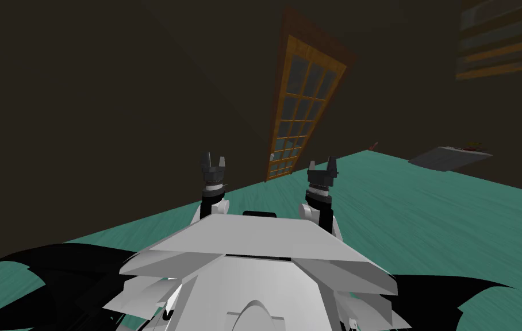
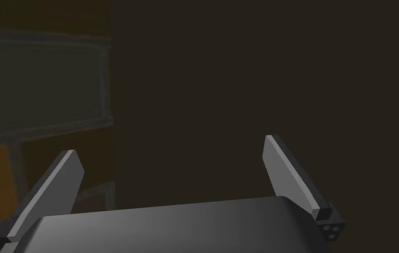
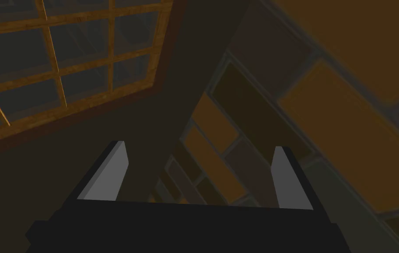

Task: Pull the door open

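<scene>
The door (image 1: pixel 303 109) stands ahead of me and a little to my right, set in a dark wall (image 1: pixel 110 103) at the far side of the green floor (image 1: pixel 421 212). It is well apart from both of my tools. It is a glazed door with an orange-brown wooden frame and a grid of thin bars with many small panes between them.

My left tool (image 1: pixel 215 157) and my right tool (image 1: pixel 322 161) are both held in front of my chest. Both are released, with the fingers spread and nothing between them.

I judge that the door is stiff and rather heavy, and that it will swing in an arc on its hinges. The panes look fragile and smooth, so I should not press on them. The thin bars are also a poor place to hold. On the door's edge low down there is a small pale thing (image 1: pixel 271 156). It may be the handle, but it is too small to tell.

I can read no label or writing anywhere.
</scene>
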### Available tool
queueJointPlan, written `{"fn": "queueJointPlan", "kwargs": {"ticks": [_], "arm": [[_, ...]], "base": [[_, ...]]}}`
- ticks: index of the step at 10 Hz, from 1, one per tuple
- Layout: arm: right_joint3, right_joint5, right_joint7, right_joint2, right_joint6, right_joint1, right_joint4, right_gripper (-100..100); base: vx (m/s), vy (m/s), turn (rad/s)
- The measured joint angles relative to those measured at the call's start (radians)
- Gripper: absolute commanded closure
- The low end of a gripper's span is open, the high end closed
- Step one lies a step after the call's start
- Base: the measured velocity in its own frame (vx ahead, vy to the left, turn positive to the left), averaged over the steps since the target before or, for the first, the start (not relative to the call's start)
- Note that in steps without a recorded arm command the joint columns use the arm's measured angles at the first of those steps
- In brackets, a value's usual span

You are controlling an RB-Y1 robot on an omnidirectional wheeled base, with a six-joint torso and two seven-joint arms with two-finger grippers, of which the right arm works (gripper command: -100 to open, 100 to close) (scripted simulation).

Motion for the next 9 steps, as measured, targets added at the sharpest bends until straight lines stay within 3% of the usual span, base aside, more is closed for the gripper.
{"fn": "queueJointPlan", "kwargs": {"ticks": [9], "arm": [[0.02, -0.073, -0.181, -0.05, -0.058, -0.015, 0.18, -100]], "base": [[0.078, -0.033, 0.126]]}}
